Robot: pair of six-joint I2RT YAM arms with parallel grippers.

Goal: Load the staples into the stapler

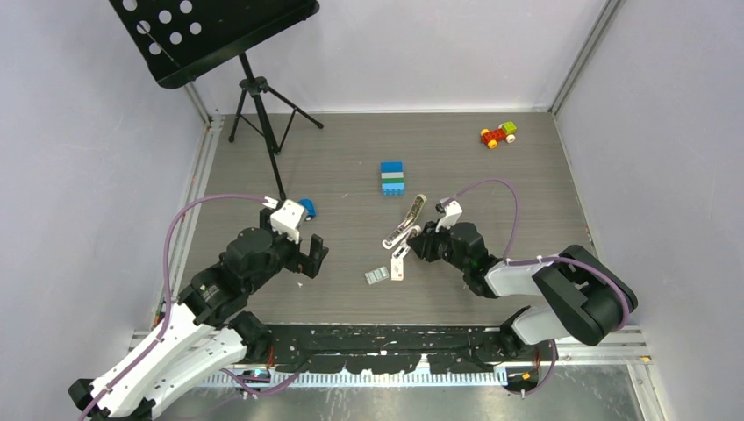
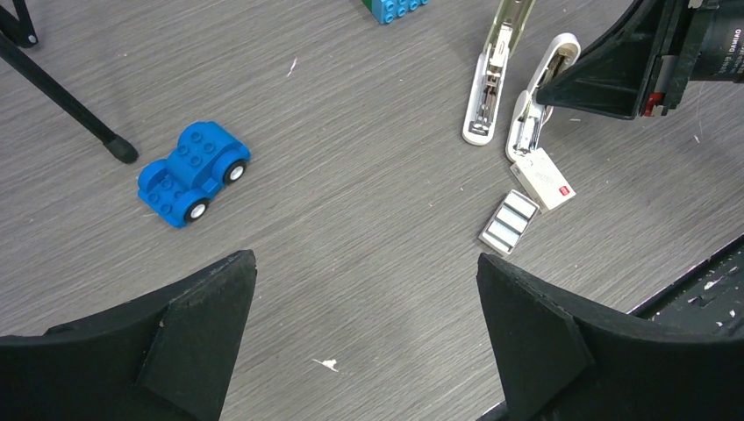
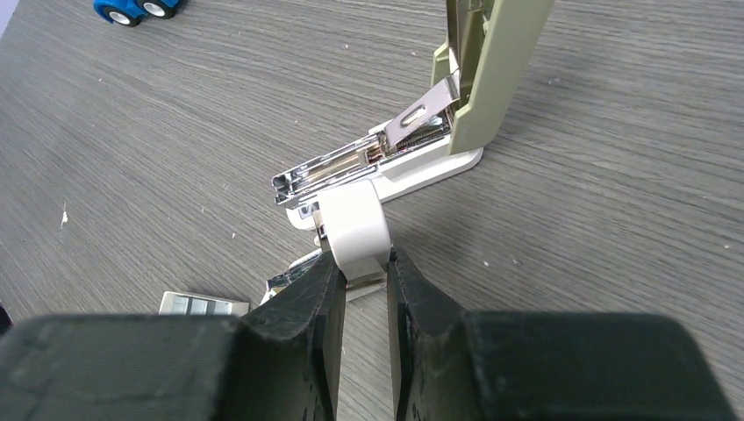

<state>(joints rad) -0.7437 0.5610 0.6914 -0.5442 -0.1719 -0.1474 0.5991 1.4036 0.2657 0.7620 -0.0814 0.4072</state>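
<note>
1. stapler: lies on the table right of centre. its beige top is swung up and its metal channel is bared above the white base.
2. staples: a flat silvery strip lying on the table nearer the arms than the stapler. it sits just beside the white box with a red mark, and neither gripper touches it.
3. right gripper: the fingers are pinched on the raised white top of a second stapler, just beside the beige-topped one. i cannot tell whether the two staplers touch.
4. left gripper: the fingers are spread wide and hold nothing. it hangs above bare table, well apart from the staples.
5. blue toy car: stands on its wheels to the left.
</note>
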